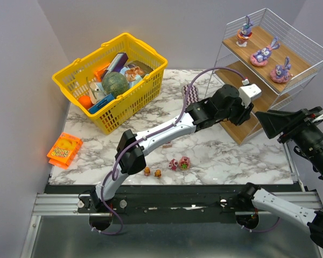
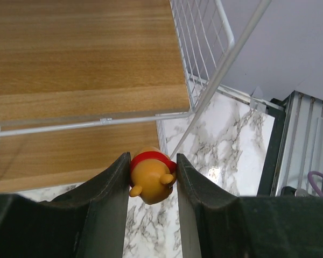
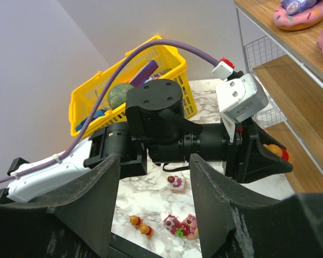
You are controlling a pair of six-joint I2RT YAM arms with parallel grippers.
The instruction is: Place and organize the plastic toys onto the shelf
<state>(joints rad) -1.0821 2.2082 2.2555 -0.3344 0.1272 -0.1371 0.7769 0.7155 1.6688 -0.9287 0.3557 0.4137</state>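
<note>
We hold an orange bear (image 2: 149,180) clenched in the left tool (image 2: 151,164), low centre of the wrist view. It sits just off the shelf (image 2: 86,86), probably bound for a board under the bunnies (image 1: 262,54). Other toys (image 1: 178,163) lie on the counter (image 1: 231,156). The right tool (image 3: 153,161) hangs spread, empty.

Left arm (image 1: 161,134) outstretched, left fingers (image 2: 105,215) pinched; right arm (image 1: 307,138) raised, right fingers (image 3: 91,204) apart.

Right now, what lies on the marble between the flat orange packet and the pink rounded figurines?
Two tiny orange bear figurines, side by side, with the left arm's black elbow crossing that stretch; the top external view shows it.
</note>
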